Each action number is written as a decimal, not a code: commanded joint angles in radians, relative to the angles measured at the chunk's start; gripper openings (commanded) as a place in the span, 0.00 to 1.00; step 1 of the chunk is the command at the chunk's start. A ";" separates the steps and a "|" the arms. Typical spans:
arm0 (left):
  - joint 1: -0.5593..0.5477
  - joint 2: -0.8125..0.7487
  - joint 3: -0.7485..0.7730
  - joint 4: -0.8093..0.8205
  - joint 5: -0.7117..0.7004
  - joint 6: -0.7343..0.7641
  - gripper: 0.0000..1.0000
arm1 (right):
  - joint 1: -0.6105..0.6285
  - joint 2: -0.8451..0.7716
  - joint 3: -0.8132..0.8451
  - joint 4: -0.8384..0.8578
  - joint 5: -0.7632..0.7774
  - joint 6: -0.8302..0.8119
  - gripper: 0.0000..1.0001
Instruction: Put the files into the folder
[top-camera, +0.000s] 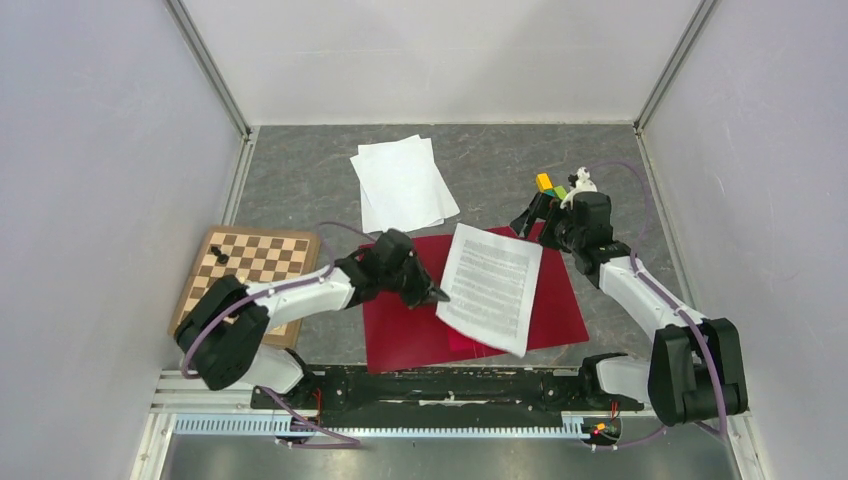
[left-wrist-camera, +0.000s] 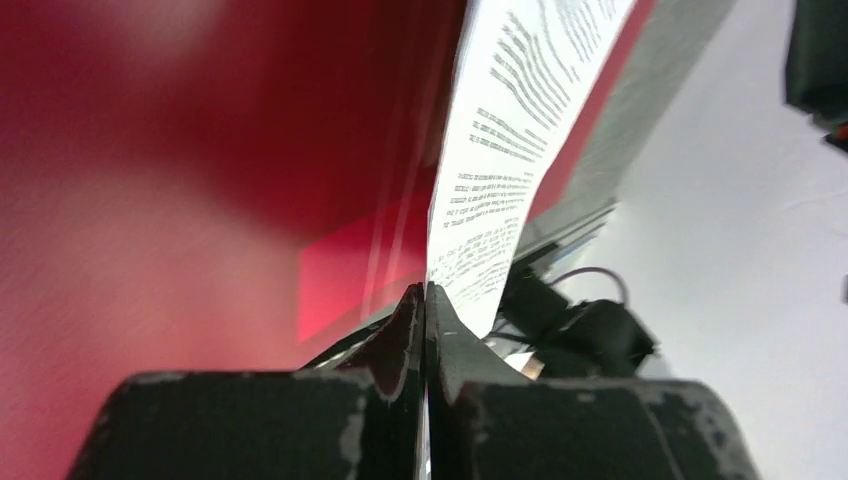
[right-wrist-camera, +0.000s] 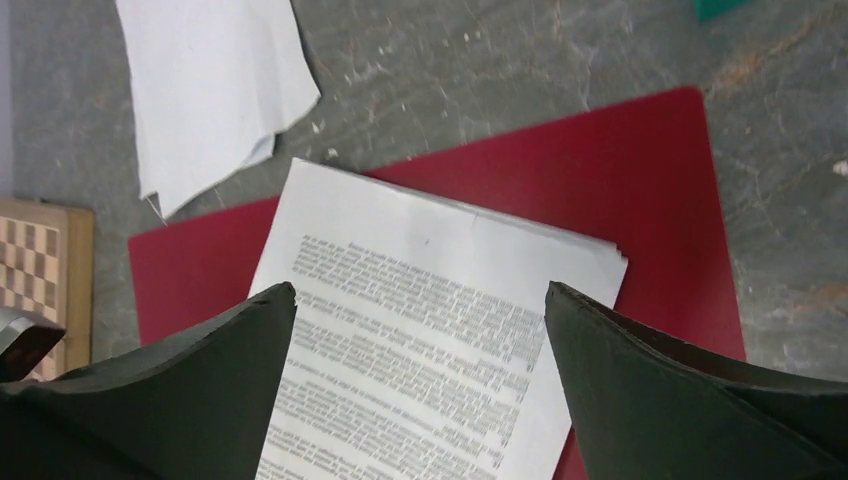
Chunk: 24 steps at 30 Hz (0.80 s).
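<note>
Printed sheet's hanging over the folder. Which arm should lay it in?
Left. The left tool is shut on the edge of the printed sheet, holding it tilted over the red folder. The right tool hangs open above, gripping nothing.

Left arm reaches out to 3 o'clock, left gripper (top-camera: 437, 296) pinched tight on the printed sheet (top-camera: 492, 285). Right arm's up at 11 o'clock, right gripper (top-camera: 530, 215) gaping wide.

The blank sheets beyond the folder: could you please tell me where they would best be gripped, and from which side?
The blank sheets lie flat and fanned, so probably pinch the near right corner, whose edge looks slightly lifted, coming from the right with the open right fingers; the left fingers are shut on the printed sheet.
</note>
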 joint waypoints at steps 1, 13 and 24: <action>-0.076 -0.148 -0.126 0.042 -0.164 0.005 0.02 | 0.020 -0.050 -0.061 0.041 0.006 -0.052 0.98; -0.217 -0.246 -0.199 -0.124 -0.397 0.017 0.20 | 0.092 0.031 -0.008 0.033 0.048 -0.106 0.98; 0.097 -0.231 0.162 -0.324 -0.502 0.415 0.76 | 0.138 0.407 0.332 0.173 -0.093 -0.170 0.98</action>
